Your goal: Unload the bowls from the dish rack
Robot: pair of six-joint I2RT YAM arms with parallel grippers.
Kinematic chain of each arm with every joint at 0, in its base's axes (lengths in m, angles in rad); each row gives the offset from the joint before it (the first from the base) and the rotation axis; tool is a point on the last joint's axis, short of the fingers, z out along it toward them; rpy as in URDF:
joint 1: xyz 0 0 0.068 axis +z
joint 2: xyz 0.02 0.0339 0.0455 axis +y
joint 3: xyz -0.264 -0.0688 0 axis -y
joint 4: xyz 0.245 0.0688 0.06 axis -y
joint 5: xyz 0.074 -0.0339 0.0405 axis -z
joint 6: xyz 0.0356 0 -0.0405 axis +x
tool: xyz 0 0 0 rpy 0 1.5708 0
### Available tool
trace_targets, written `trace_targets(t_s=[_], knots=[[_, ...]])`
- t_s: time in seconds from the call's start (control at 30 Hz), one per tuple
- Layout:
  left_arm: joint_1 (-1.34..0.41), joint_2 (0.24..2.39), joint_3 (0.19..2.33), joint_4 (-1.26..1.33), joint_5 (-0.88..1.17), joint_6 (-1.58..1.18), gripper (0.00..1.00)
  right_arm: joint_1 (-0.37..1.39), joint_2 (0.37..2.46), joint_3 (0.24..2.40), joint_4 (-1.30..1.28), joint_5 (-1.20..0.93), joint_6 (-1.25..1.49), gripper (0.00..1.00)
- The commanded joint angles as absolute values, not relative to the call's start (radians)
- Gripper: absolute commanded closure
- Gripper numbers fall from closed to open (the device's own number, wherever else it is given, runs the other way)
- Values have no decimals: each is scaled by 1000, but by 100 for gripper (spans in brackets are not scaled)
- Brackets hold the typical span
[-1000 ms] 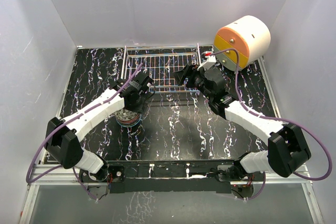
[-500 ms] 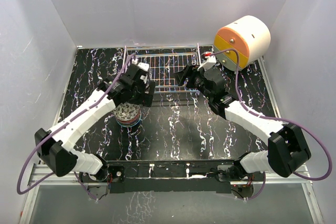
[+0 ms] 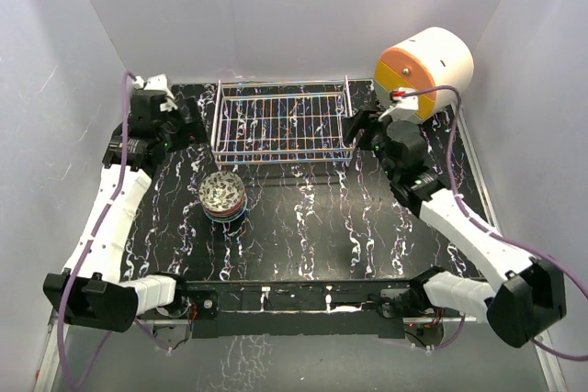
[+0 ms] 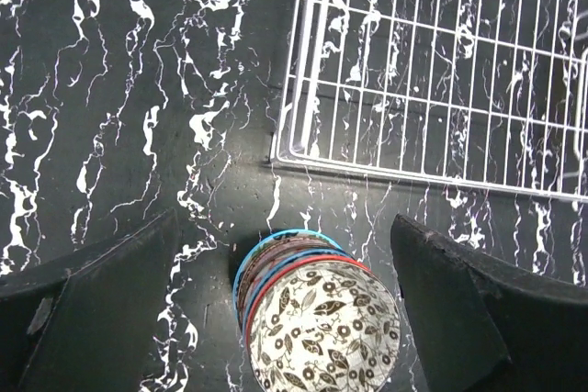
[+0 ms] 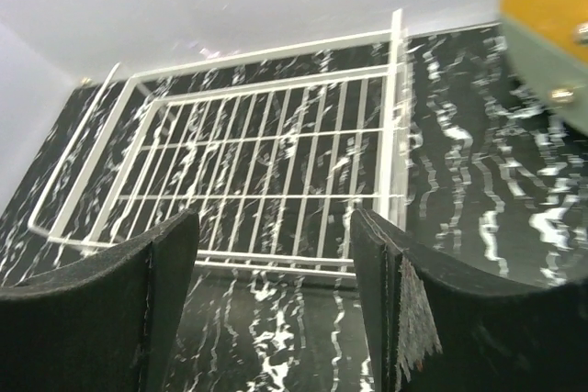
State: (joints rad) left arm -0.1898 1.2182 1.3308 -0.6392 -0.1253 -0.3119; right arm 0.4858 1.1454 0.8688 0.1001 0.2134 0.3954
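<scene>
The bowls (image 3: 222, 196) stand in a single stack on the black marbled table (image 3: 322, 218), left of centre in the overhead view, as the unloading appears to be finished. The left gripper (image 4: 285, 227) hangs wide open and empty; its wrist camera looks straight down between the two dark fingers onto the pile, where a white bowl with a dark floral pattern sits on top and red and blue rims show beneath it. The right gripper (image 5: 274, 216), likewise spread and holding nothing, faces the dish rack (image 3: 280, 158) from the right. The rack lies at upper centre of the overhead frame, and no bowl shows on its wire grid in any view. The stack sits just off the rack's front left corner, apart from the wire. How many bowls are in it cannot be counted from here. At upper right stands a white, orange and yellow drawer unit (image 3: 423, 66), just behind the right arm.

Nothing looks left to lift out. Half a second earlier the left arm reached in above the stack and the right hovered over the rack's right front; now the left has swung away to the upper left of the frame and the right has drawn back beside the rack's right end. The stack has not shifted.
</scene>
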Motion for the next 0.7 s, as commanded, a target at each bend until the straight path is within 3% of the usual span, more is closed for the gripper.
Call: trace_targets(t_s=[0.0,0.17,0.5,0.67], knots=[[-85,1171,1240,-519,-14,-367,3,431,1034,827,37,324,342,31],[-3,1145,1157,-460,74,-403,3,405,939,772,-10,360,326,31],[10,1094,989,-390,-8,-419,3,398,914,669,-53,451,312,28],[11,1021,902,-324,-37,-427,3,397,898,495,97,534,291,22]])
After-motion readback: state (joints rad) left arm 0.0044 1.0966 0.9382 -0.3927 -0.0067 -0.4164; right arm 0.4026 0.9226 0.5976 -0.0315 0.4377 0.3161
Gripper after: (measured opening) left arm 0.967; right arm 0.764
